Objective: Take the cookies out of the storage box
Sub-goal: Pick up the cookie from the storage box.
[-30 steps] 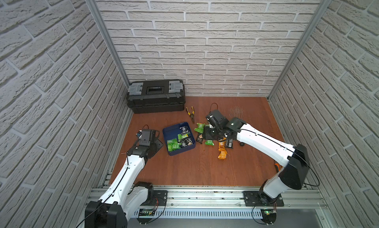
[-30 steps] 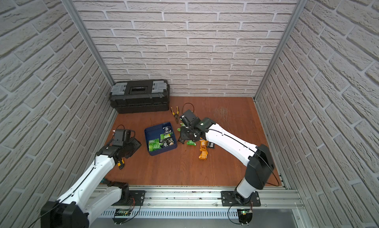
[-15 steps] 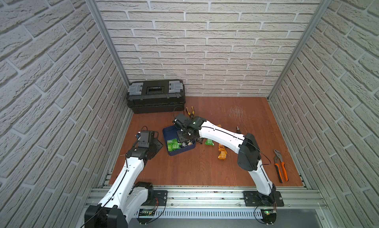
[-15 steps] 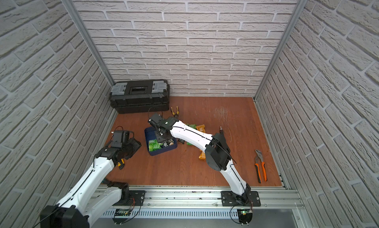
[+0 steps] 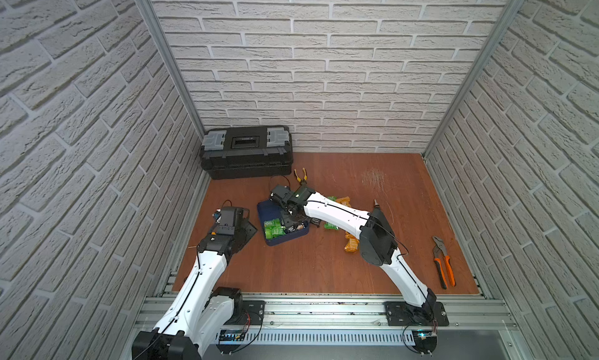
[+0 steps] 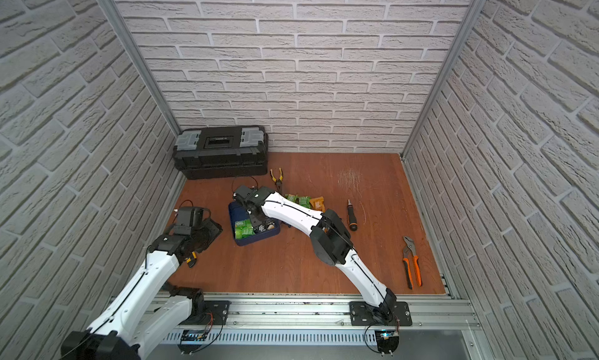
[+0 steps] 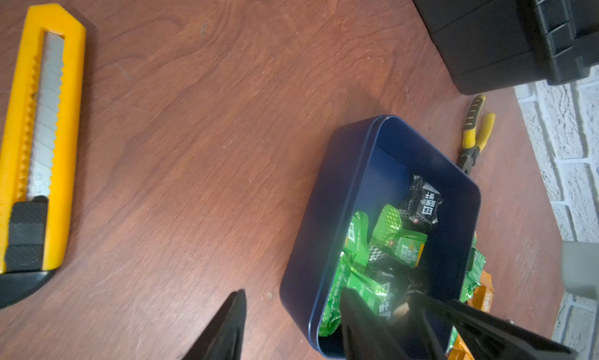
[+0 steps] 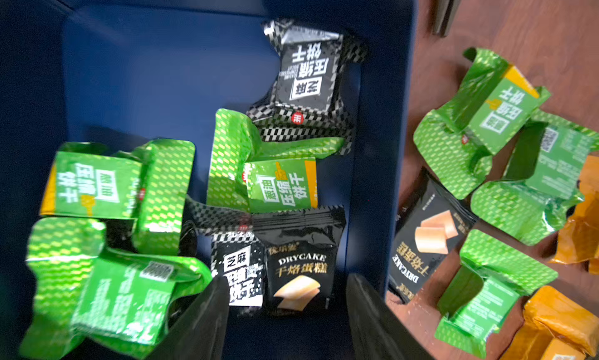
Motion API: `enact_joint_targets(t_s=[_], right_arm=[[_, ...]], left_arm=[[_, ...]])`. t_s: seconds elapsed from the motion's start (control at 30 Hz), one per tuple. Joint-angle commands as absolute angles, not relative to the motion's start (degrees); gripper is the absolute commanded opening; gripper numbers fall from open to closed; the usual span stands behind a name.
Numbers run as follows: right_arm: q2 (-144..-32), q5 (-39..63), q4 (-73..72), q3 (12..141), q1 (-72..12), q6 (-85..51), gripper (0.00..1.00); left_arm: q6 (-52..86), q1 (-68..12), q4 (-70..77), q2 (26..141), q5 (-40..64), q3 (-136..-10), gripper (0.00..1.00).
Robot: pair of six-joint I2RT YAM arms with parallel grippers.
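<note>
The right fingers (image 8: pixel 201 322) stand apart above the storage box (image 8: pixel 389 115), with nothing clamped. Two black cookies (image 8: pixel 301 271) are seen lying on the box floor in the gap between them. The left fingers (image 7: pixel 227 329) are also apart and empty; in the left wrist view the near wall of the box is framed between them.

Inside the box, three black cookies are counted, plus three or four green ones; the exact green count cannot be resolved. Beside the box on the tabletop (image 5: pixel 308 271), three green, one black and two orange cookies are visible in the right wrist view.

One toolbox (image 5: pixel 246 154), one yellow-handled pliers (image 5: pixel 302 178), one orange-handled pliers (image 5: pixel 438 248), one screwdriver (image 6: pixel 351 216) and one utility knife (image 7: pixel 42 141) are also present
</note>
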State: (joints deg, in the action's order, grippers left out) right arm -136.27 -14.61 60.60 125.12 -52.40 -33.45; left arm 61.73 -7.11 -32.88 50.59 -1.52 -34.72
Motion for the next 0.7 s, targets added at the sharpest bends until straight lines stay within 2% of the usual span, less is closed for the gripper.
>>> enact_joint_targets(t_s=[0.0, 0.5, 0.67], right_arm=[[-137.2, -16.4, 60.2, 126.6, -52.6, -34.7, 0.62], [-140.1, -20.3, 60.9, 126.7, -51.6, -42.7, 0.62], [-141.5, -18.0, 60.8, 126.6, -50.8, -44.1, 0.61]], left_arm=[[62.0, -6.8, -33.1, 49.9, -3.0, -35.1, 0.53], [61.8, -6.7, -33.5, 50.1, -3.2, -35.3, 0.52], [61.7, -6.8, -33.0, 51.5, -2.7, -35.7, 0.52]])
